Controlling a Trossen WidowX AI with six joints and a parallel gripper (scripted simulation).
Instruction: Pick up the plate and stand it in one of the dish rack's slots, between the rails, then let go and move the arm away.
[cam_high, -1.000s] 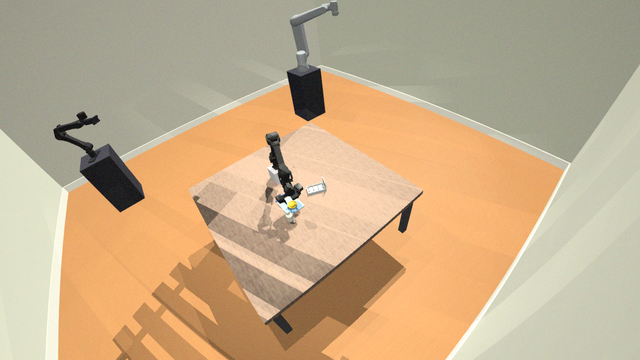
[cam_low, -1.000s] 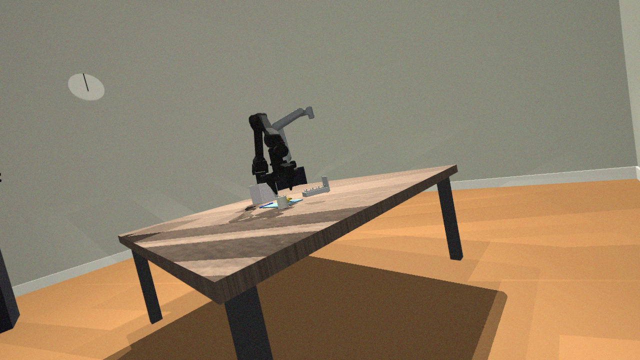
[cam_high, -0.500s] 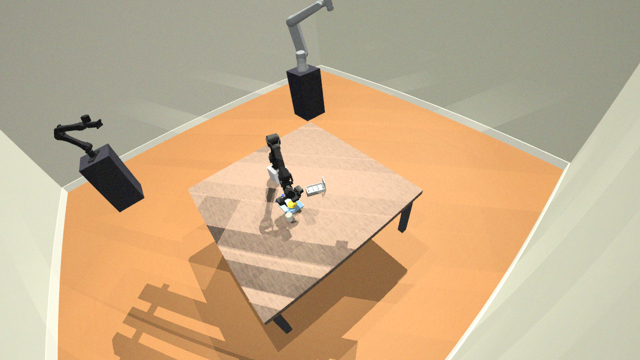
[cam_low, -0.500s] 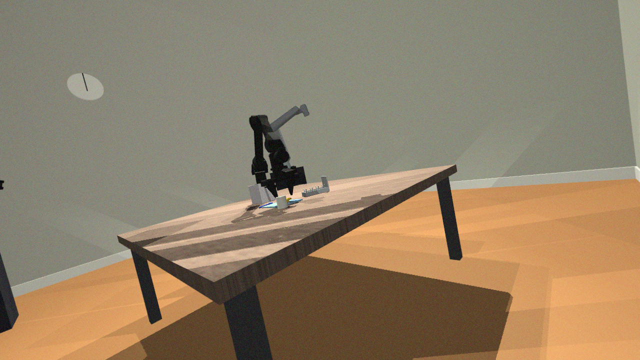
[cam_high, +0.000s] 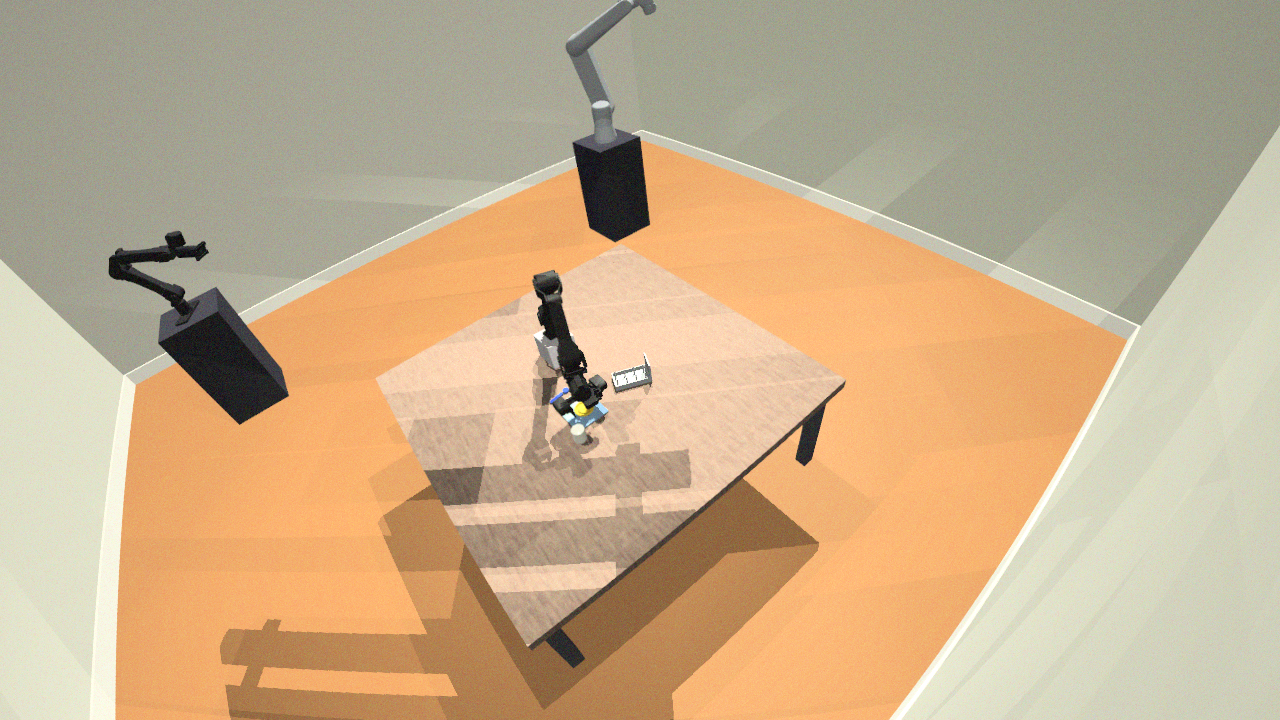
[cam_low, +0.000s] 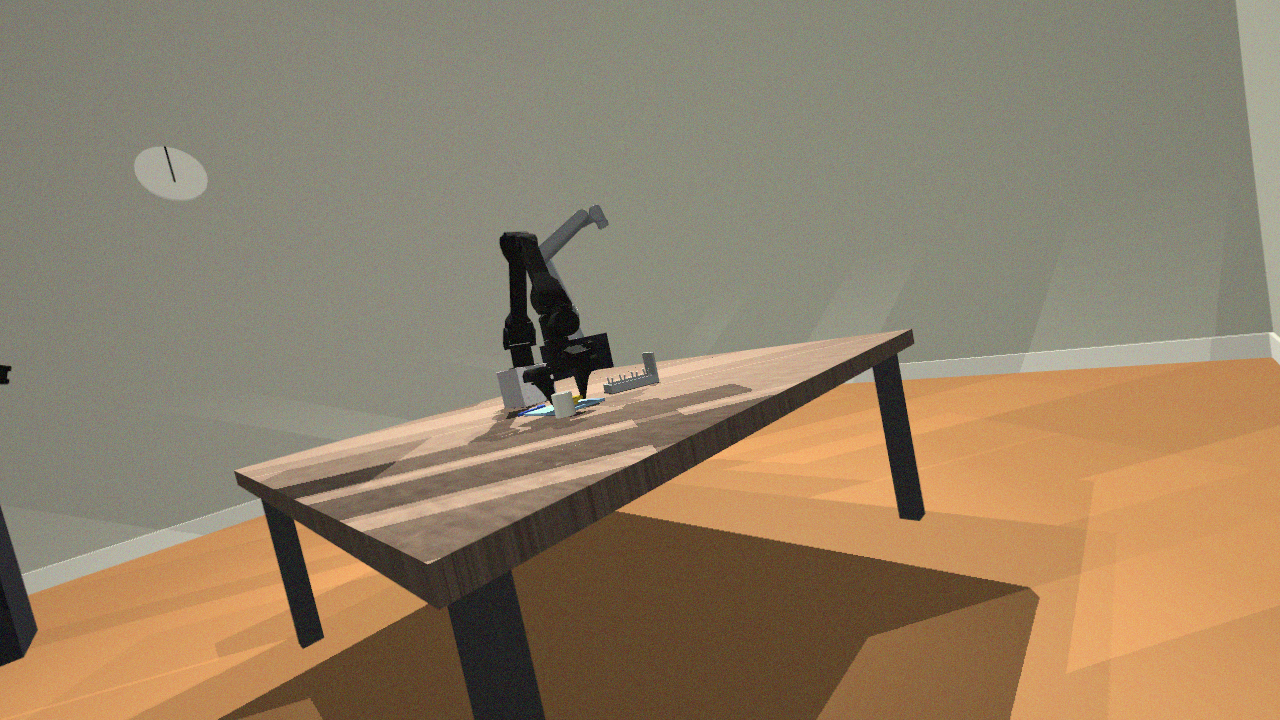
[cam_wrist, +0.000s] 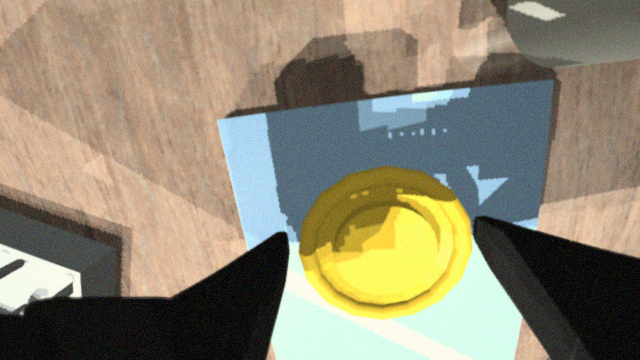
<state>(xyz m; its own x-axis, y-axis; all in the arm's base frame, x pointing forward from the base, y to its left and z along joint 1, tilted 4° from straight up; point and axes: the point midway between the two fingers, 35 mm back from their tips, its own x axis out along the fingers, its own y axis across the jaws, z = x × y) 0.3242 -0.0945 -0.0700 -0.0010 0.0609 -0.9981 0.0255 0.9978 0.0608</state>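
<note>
The yellow plate (cam_high: 581, 410) (cam_wrist: 390, 250) lies flat on a light blue mat (cam_high: 591, 420) (cam_wrist: 250, 170). My gripper (cam_low: 567, 400) (cam_wrist: 379, 234) is open, pointing down low over the mat. In the wrist view its fingertips stand on either side of the plate, with a gap at the left rim and almost none at the right rim. Whether a finger touches the plate cannot be told. The grey dish rack (cam_high: 632, 385) (cam_low: 631, 385) (cam_wrist: 100, 260) stands beside the mat, with white between its rails and a tall upright at one end. Its slots show no plate.
A pale cup (cam_high: 578, 434) (cam_low: 562, 404) (cam_wrist: 590, 40) stands close to the mat's edge. A blue object (cam_high: 559, 394) lies by the mat's other side. A white box (cam_low: 517, 388) stands near the arm's base. Two other arms stand on dark pedestals away from the table.
</note>
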